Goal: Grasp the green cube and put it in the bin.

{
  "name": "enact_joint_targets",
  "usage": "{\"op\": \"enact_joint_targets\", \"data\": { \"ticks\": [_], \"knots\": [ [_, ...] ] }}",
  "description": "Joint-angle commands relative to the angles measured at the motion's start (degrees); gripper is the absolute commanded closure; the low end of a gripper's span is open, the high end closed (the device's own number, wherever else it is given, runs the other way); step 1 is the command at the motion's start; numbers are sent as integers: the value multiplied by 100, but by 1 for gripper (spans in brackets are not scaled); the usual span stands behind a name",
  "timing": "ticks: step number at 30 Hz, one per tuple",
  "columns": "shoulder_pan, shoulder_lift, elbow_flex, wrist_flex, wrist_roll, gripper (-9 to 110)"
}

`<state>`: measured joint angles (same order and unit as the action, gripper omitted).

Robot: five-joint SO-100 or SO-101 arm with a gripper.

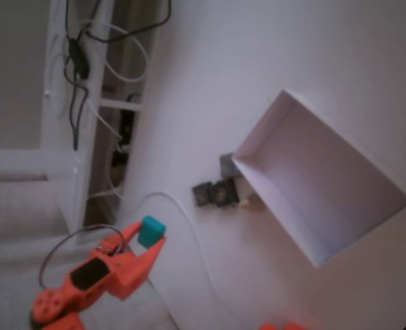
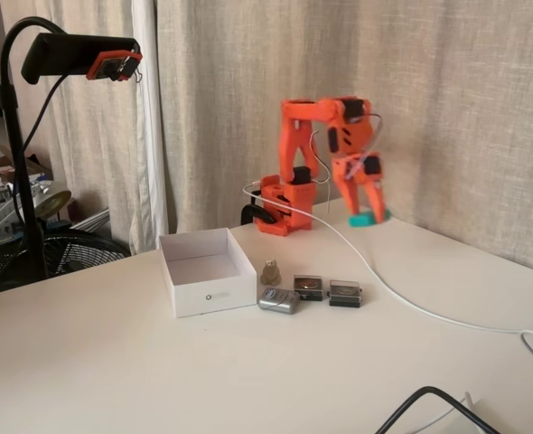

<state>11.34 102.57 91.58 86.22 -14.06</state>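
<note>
Green cube singly, one bin

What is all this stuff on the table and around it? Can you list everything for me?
Cube: one, teal-green, at the far side of the table, between the jaws.
Bin: one, white, open and empty, left of centre in the side-on fixed view.
Small items: about four, grey and dark, just right of the bin.
White cable: one, running from the arm's base across the table.
Black cable: one, at the near edge.
Camera on stand: one, black with orange mount, left of the table.
Fan: one, dark, behind the stand.
Curtains: beige, behind the table.
Table: one, white.
Arm: one, orange, at the far edge.
Gripper: one, orange, closed on the cube.
</note>
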Motion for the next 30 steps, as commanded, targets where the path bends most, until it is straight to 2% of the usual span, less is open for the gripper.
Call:
{"op": "enact_joint_targets", "data": {
  "ticks": [1,6,17,25,30],
  "knots": [
    [1169,562,360,281,-773,110],
    [2391,404,949,-369,-1213,110],
    [4570,-1028,598,-1512,-2083,110],
    [5229,-2030,-9,-1538,-2347,110],
    [5221,-2294,-255,-1661,-2364,110]
  ]
}}
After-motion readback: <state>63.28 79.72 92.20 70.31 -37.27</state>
